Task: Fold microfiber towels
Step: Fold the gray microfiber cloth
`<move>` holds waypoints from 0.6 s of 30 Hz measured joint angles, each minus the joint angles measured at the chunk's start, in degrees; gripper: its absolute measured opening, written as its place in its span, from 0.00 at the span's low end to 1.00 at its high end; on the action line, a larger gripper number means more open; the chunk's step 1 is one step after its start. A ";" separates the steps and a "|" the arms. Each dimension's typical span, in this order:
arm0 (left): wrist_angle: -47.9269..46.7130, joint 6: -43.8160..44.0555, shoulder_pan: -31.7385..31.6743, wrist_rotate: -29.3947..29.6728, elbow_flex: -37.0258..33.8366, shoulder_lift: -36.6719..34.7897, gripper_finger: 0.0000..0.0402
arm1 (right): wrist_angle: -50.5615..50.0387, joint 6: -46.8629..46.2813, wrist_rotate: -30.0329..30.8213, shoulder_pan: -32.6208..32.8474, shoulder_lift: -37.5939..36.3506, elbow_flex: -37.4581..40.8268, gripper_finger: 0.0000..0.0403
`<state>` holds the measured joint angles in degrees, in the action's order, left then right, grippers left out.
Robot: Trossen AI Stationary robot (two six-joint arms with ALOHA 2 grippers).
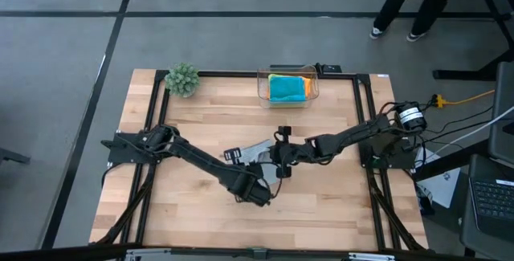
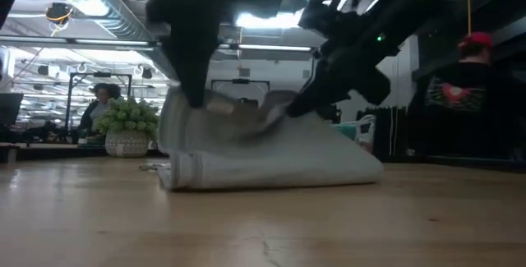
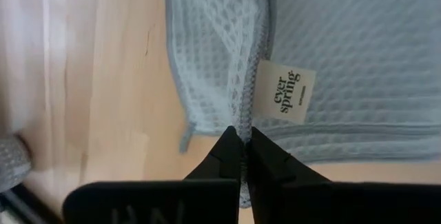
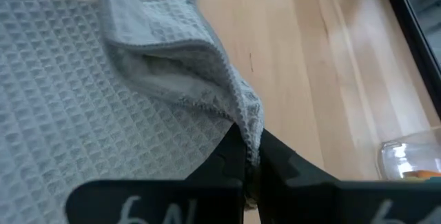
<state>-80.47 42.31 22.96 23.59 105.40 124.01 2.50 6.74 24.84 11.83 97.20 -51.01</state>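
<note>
Mid-fold on the light grey towel, lying near the middle of the wooden surface, partly doubled over already, with a rolled fold along one side in the low view. Left hand clamped on a hemmed edge of that towel, just beside its small white label. Right hand likewise pinched shut on another bunched edge, lifted a little off the lower layer. Turquoise and orange towels already folded and stacked in the clear box at the far edge (lime green one not clearly seen, perhaps hidden beneath). By that count, roughly half or more done; grey fold yet to be finished, flattened and put away. Small green plant off by the far left corner.
</note>
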 joint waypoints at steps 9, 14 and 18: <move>2.83 -0.97 -2.76 -0.35 -6.34 0.04 0.00 | 0.81 -0.06 -0.02 -3.40 2.59 -0.02 0.03; 3.84 -0.90 -3.60 -0.60 -7.21 0.04 0.01 | 1.17 -0.31 -1.42 -4.53 2.96 -0.01 0.12; 4.26 -0.62 -4.18 -2.01 -7.53 0.04 0.09 | 1.19 -0.37 -2.20 -4.94 2.96 -0.02 0.21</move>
<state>-76.20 41.69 18.78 21.58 97.86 124.05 3.68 6.37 22.64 6.89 100.16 -51.02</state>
